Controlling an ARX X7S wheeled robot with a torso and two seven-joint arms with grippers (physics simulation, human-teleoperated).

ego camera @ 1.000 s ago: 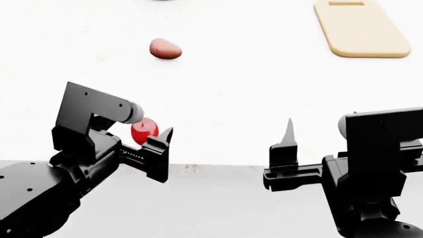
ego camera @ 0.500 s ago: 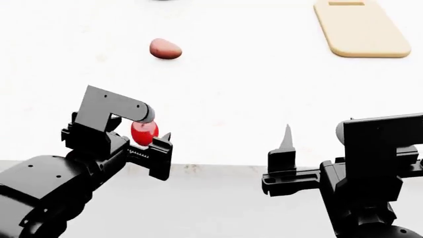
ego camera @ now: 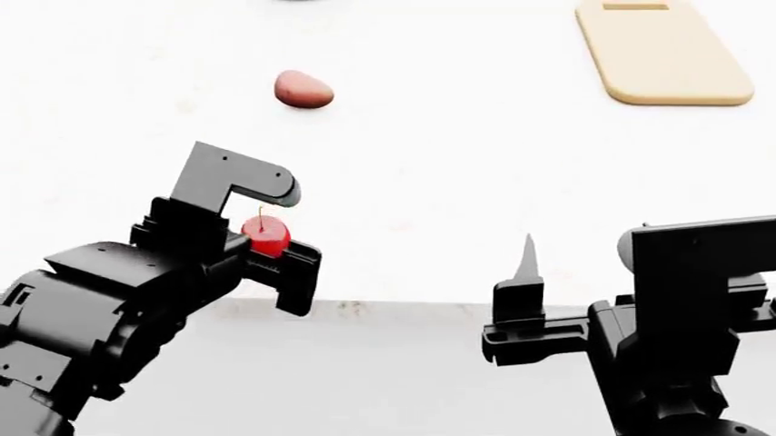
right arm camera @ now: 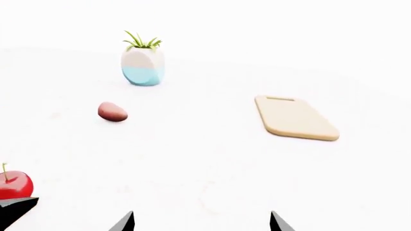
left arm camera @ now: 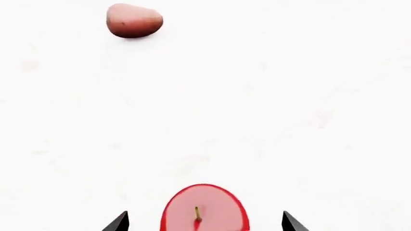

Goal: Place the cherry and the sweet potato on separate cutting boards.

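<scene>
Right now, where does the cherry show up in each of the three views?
Head view: cherry left of centre, between the left gripper fingers.
Left wrist view: bottom centre, stem toward the camera.
Right wrist view: lower left edge.
Shared landmark: the sweet potato, lying beyond it.

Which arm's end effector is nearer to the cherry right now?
Left. The left end effector sits around the cherry, its fingers on either side with gaps showing. The right end effector hangs well off to the cherry's right, over bare table.

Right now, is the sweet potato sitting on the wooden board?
No, the sweet potato lies on the bare table, apart from the cutting board.
</scene>
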